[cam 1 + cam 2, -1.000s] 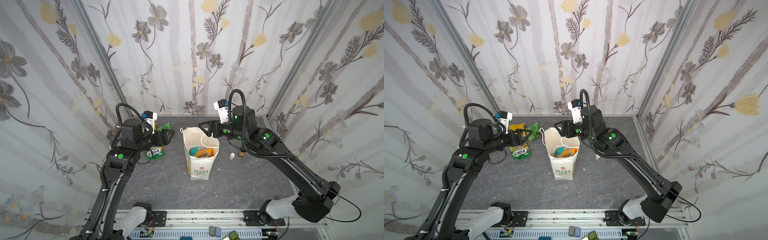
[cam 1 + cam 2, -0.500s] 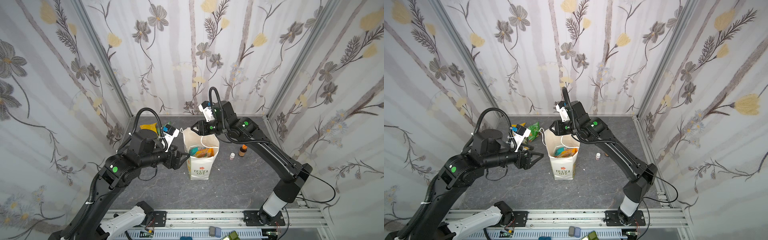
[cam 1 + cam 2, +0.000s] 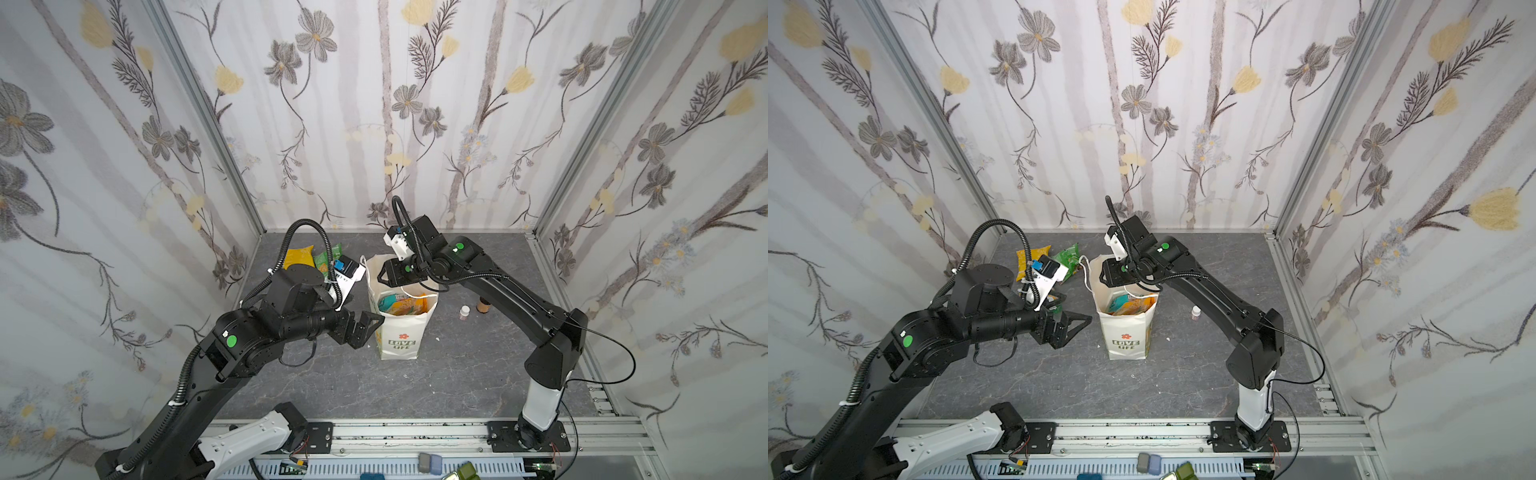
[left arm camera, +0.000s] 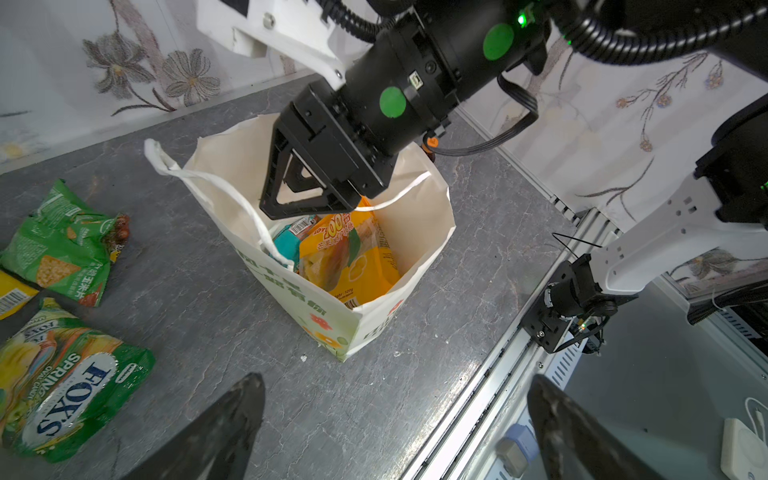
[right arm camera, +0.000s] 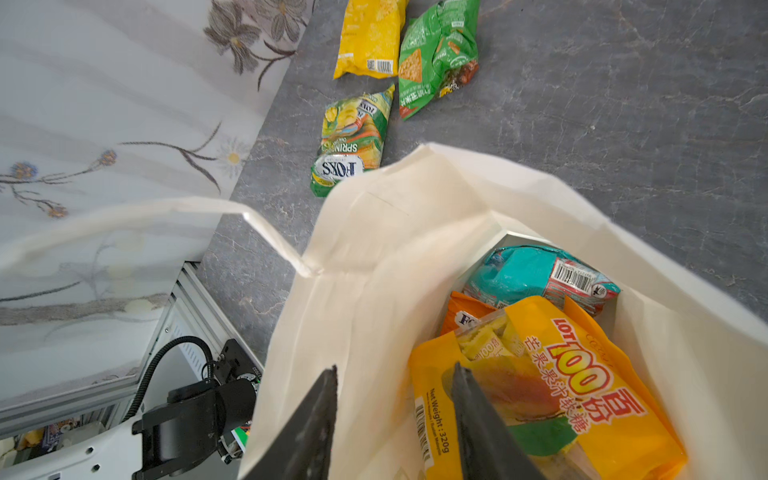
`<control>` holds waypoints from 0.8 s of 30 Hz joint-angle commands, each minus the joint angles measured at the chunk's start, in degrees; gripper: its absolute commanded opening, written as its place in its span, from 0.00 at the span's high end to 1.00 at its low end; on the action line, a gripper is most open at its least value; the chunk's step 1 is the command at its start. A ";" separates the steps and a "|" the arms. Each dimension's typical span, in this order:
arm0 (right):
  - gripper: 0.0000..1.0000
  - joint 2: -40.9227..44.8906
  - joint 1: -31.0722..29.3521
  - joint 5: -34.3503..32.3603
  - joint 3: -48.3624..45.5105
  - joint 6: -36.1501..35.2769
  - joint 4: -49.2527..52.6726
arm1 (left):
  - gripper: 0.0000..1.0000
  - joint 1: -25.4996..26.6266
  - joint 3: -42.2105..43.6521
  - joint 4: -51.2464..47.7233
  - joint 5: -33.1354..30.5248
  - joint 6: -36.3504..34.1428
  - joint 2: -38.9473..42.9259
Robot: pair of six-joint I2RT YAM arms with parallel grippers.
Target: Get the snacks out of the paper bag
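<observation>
Left gripper [image 3: 365,328]: jaws fully apart, empty, beside bag [image 3: 401,340], not touching. Right gripper [image 5: 395,415]: jaws partly apart, nothing clamped; we see it at bag mouth, above orange packet [image 5: 540,395] and teal packet [image 5: 536,274]. Change from one second ago: left gripper moved from table packets to bag side; right gripper moved from behind rim to over opening. Yellow packet [image 5: 370,37], green packet [image 5: 436,54], FOXS packet [image 5: 353,141] lie on table [image 5: 623,104], left of bag, toward back wall.
</observation>
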State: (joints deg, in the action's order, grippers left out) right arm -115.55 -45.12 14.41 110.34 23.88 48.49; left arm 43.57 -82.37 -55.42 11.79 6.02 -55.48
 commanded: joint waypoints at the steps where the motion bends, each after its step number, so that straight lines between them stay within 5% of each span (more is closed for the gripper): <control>1: 0.50 -1.38 -0.58 -2.13 0.07 -1.72 1.67 | 0.00 0.02 -0.01 2.20 -2.50 0.08 0.32; 24: 0.36 -7.30 -1.98 -7.65 -5.67 -3.31 1.62 | 0.00 0.02 0.97 2.26 -3.35 1.15 0.86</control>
State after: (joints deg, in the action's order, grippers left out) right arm -122.13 -46.94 8.54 105.10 21.32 51.46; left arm 43.57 -81.52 -54.61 8.95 6.66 -54.76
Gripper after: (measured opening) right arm 0.642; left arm 0.997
